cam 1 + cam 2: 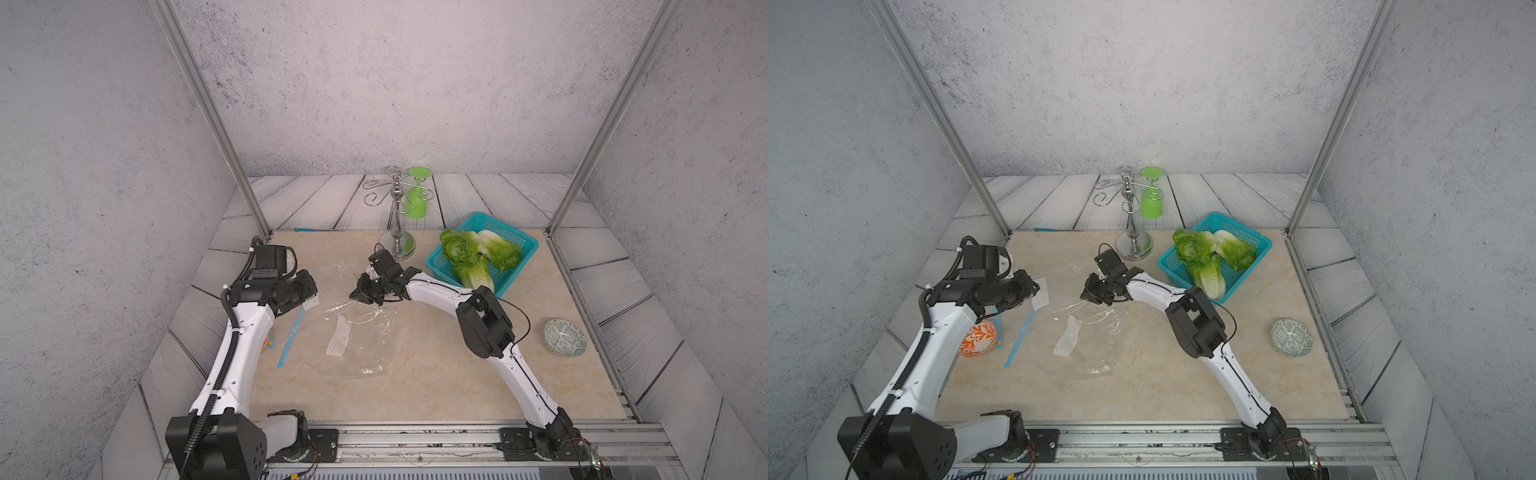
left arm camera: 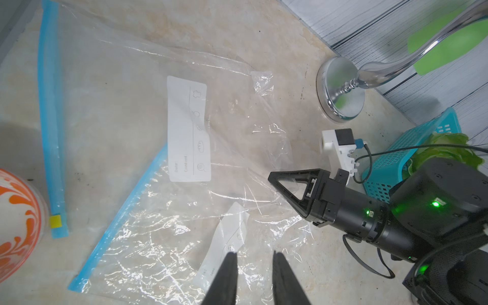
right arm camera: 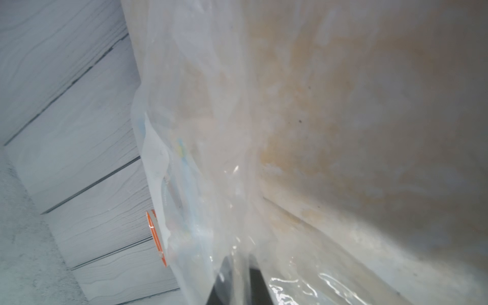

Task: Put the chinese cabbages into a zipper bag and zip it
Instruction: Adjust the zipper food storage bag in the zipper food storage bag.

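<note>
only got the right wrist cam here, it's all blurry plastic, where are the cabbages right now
Observer: All three chinese cabbages lie in the teal basket, none bagged.
Operator: what's my right gripper got
Observer: In a top view the right gripper is shut on an edge of the zipper bag.
Operator: anything close behind it
Observer: A metal stand, toward the back wall, with a green goblet hanging from it.

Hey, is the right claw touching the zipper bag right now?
Touching. In the right wrist view the right claw is shut, with clear film of the zipper bag pinched inside it.
</note>
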